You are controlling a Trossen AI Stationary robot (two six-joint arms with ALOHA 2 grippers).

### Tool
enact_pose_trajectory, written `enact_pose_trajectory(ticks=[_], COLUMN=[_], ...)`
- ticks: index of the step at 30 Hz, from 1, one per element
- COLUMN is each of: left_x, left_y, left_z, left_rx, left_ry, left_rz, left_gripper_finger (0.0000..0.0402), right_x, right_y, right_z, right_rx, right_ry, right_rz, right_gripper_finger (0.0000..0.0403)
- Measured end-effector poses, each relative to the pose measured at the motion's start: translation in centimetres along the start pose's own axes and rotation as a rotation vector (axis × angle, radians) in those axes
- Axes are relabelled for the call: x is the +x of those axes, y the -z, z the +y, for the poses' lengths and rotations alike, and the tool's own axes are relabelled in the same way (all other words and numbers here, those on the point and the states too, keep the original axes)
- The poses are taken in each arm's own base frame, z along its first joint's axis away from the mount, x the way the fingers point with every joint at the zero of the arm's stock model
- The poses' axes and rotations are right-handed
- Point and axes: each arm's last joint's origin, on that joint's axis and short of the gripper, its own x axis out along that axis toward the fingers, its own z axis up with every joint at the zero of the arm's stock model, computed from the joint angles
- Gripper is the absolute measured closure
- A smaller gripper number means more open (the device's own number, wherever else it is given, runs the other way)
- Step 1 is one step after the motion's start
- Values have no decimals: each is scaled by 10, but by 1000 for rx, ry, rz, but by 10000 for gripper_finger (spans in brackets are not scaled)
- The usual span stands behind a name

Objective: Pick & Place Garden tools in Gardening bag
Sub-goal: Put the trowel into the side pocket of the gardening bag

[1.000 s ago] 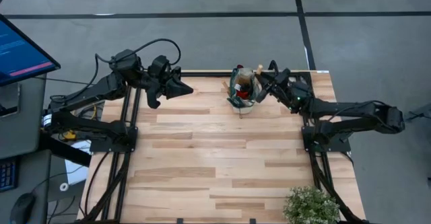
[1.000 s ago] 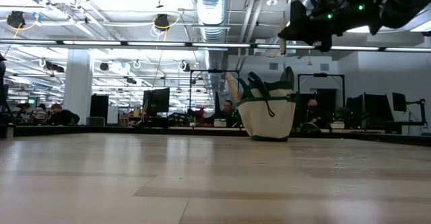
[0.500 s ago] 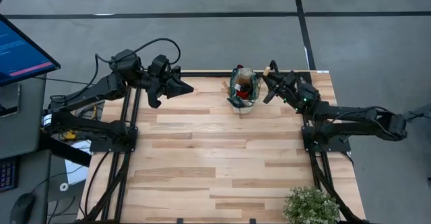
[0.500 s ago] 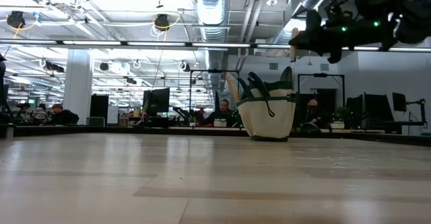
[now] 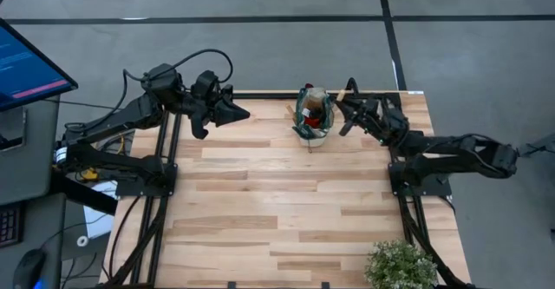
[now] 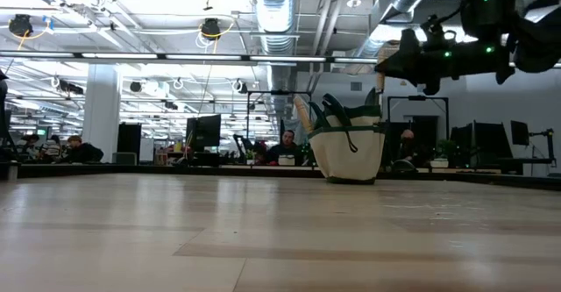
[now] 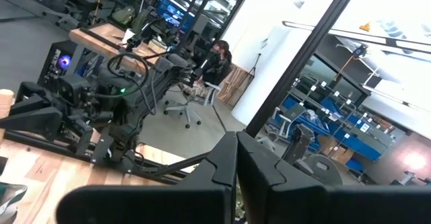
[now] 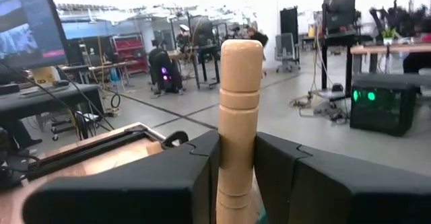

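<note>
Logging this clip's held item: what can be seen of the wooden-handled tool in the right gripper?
Only the wooden handle shows: light, turned wood with a rounded end and ringed grooves, its head hidden. The right gripper is clamped on it from both sides. From above, the handle end pokes out beside the gardening bag, raised off the table near its far edge.

bright overhead lighting, glare in wrist views, bg blurry.

A potted plant (image 5: 401,266) (leafy) sits at the table (image 5: 260,202) edge.
</note>
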Motion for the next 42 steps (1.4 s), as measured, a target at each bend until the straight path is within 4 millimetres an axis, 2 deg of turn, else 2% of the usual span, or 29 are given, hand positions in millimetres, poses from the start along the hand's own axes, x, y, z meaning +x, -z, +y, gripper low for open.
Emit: enact_pose_trajectory(ticks=[6,23,32,42], left_x=[0,0,0,0], left_y=[0,0,-1,-1], left_z=[0,1,1,1], left_rx=[0,0,0,0], left_ry=[-13,-19,-41,-41], left_rz=[-8,-11,-25,-25], left_gripper_finger=[394,394,394,394], right_x=[7,22,25,25], right_y=[5,46,60,62], right_z=[-3,-10,-11,-11], right_rx=[-25,-11,-15,-26], right_ry=[-17,-90,-108,-109], right_rz=[-31,135,197,208], right_gripper_finger=[345,345,345,339])
